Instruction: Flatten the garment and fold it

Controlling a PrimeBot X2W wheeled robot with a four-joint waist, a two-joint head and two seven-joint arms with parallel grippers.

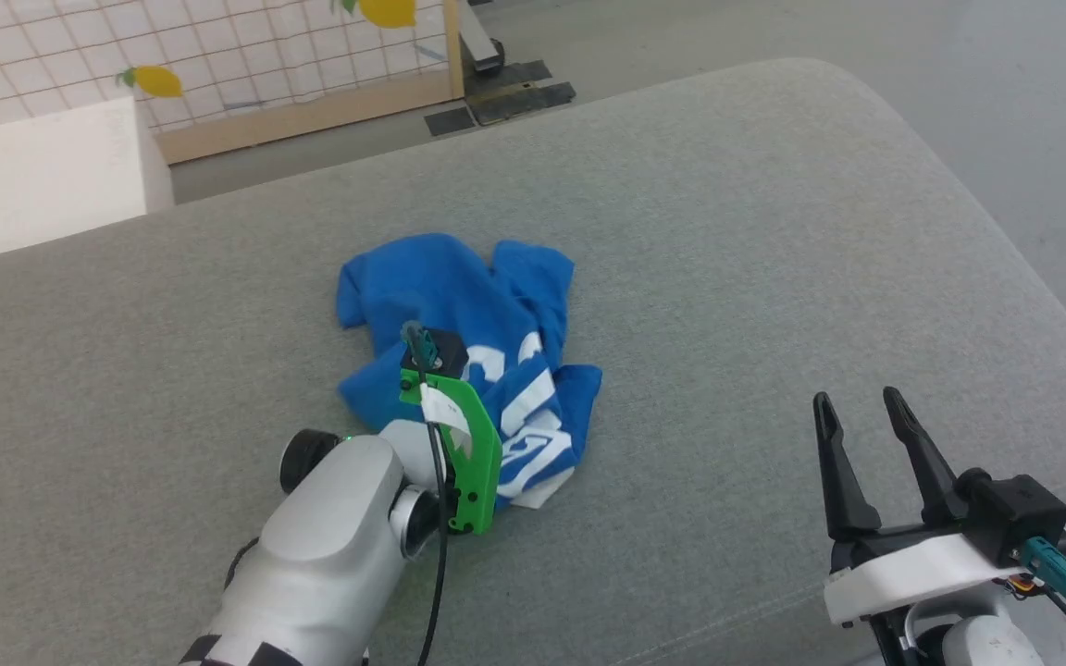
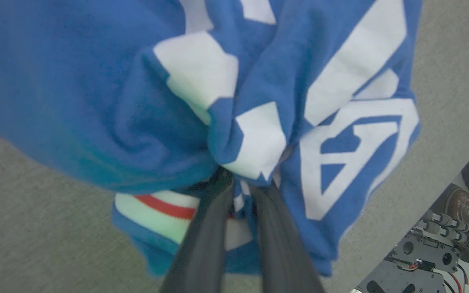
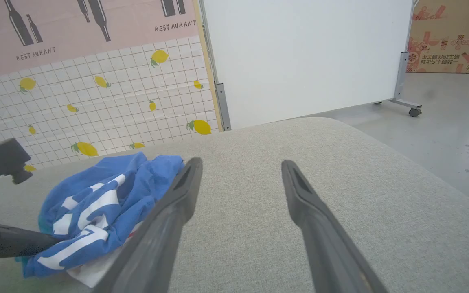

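Bare worktop (image 1: 774, 231) spreads wide to the right of and beyond the crumpled shirt (image 1: 440, 287), open for passage. The left arm (image 1: 339, 546) lies over the shirt's near side, barring it; the right tool (image 1: 855, 400), fingers apart, stands well away.

Shirt bunched mid-cushion.
The shirt (image 1: 496, 305) lies crumpled on the cushion (image 1: 774, 231); the left gripper (image 2: 242, 183) is at its near edge, the right gripper (image 1: 857, 400) well apart to its right.
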